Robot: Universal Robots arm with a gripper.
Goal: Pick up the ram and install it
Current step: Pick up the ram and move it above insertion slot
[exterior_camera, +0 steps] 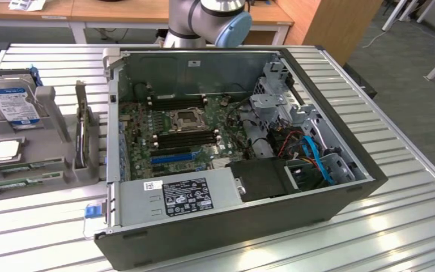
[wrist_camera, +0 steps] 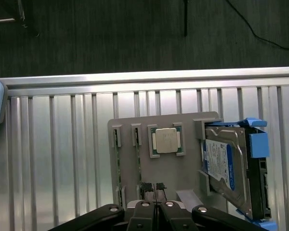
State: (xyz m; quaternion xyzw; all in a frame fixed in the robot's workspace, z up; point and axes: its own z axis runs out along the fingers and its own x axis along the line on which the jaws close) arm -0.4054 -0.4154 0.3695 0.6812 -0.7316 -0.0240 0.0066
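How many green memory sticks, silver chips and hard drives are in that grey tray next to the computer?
Green ram sticks: 2
Silver processor chip: 1
Hard drive: 1
Total: 4

The arm (exterior_camera: 202, 20) stands upright while its gripper (wrist_camera: 153, 187) points downward, fingers pressed together.

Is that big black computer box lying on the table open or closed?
Open. The black metal computer case lies with its side panel off; the green motherboard inside is exposed.
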